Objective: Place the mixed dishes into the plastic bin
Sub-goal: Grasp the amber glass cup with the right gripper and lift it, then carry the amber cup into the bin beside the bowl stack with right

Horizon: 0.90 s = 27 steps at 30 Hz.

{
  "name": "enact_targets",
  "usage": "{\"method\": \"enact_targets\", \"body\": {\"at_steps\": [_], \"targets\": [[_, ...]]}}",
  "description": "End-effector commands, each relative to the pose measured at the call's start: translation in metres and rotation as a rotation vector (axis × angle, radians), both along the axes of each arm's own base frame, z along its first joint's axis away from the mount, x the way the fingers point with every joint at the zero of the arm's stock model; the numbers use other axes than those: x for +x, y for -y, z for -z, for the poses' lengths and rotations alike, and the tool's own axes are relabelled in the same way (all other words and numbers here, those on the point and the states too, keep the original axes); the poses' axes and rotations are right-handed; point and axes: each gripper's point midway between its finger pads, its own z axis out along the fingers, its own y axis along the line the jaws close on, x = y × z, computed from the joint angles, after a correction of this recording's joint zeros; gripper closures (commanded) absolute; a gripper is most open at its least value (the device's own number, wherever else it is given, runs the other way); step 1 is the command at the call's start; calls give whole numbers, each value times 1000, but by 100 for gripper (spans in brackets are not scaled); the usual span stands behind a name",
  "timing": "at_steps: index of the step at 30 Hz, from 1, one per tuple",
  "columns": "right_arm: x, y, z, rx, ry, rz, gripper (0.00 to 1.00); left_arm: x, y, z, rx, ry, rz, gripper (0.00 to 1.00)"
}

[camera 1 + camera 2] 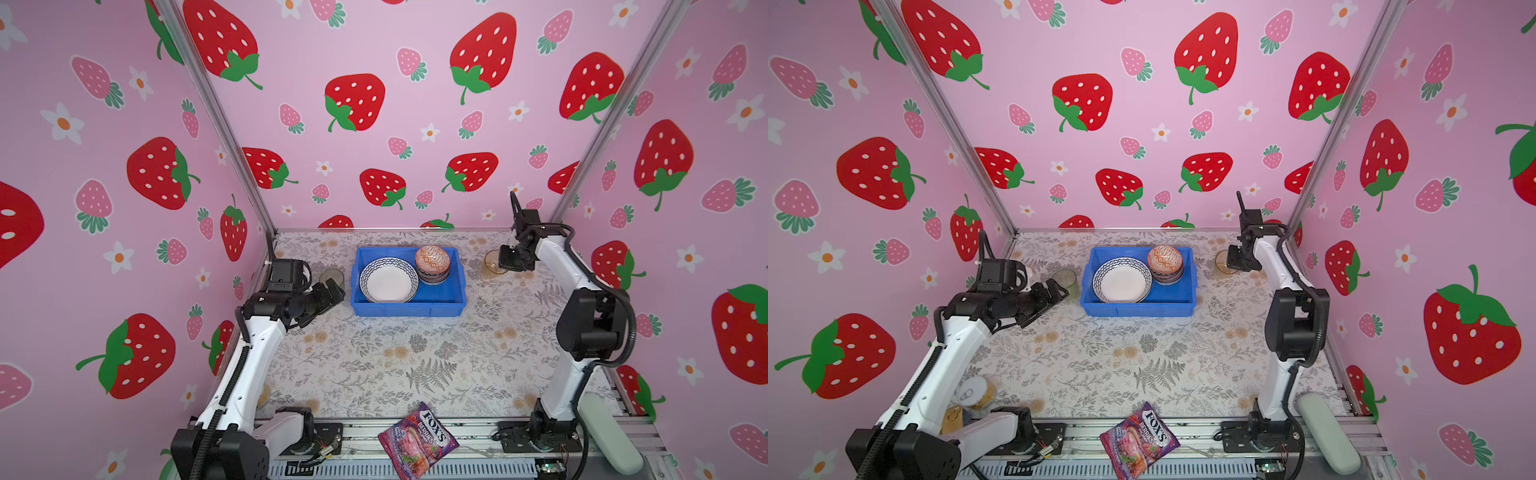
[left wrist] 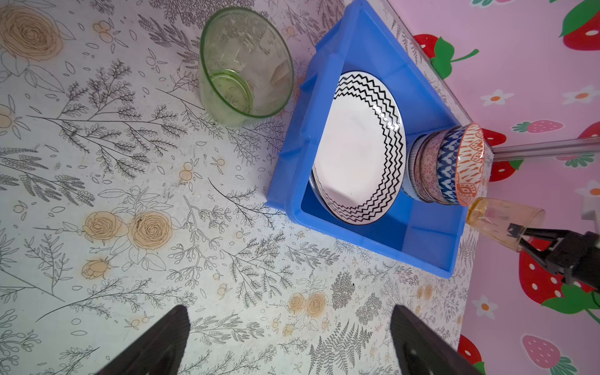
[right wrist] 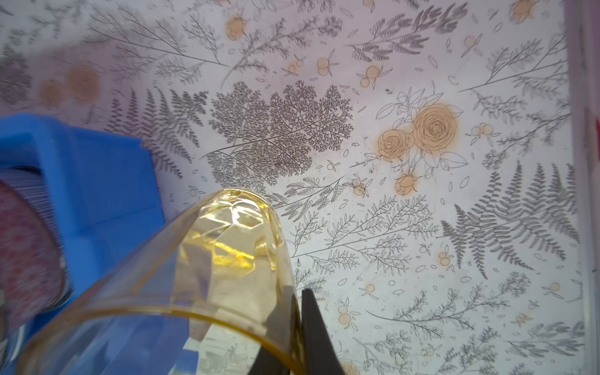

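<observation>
The blue plastic bin (image 1: 407, 308) (image 1: 1138, 309) (image 2: 285, 181) (image 3: 97, 181) sits at the back middle of the table in both top views. Inside it lie a white plate with a zigzag rim (image 1: 388, 284) (image 2: 354, 152) and a stack of small patterned bowls (image 1: 433, 264) (image 2: 454, 165) with an orange one on top. Right of the bin, held up off the table, is an amber tumbler (image 1: 492, 262) (image 2: 500, 220) (image 3: 227, 259). My right gripper (image 1: 505, 264) (image 3: 297, 311) is shut on its rim wall. A green tumbler (image 1: 331, 277) (image 2: 243, 65) stands upright left of the bin. My left gripper (image 1: 334, 291) (image 2: 290, 311) is open just in front of it, holding nothing.
A purple FOX'S candy bag (image 1: 417, 440) lies at the table's front edge. Gold tin cans (image 1: 976, 395) stand near the left arm's base. Pink strawberry walls close in the back and both sides, and the amber tumbler is close to the bin.
</observation>
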Motion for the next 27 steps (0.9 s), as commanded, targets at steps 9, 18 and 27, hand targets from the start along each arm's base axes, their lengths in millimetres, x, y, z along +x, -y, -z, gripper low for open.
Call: {"method": "enact_targets", "body": {"at_steps": [9,18,27], "targets": [[-63,-66,-84,72,37,-220,95,-7,-4,-28,3,42,-3,1],[-99,-123,-66,64,-26,-361,95,-15,-7,-33,5,55,-20,1],[-106,-159,-25,84,-64,-395,95,-20,-7,-36,11,58,-14,1]]}}
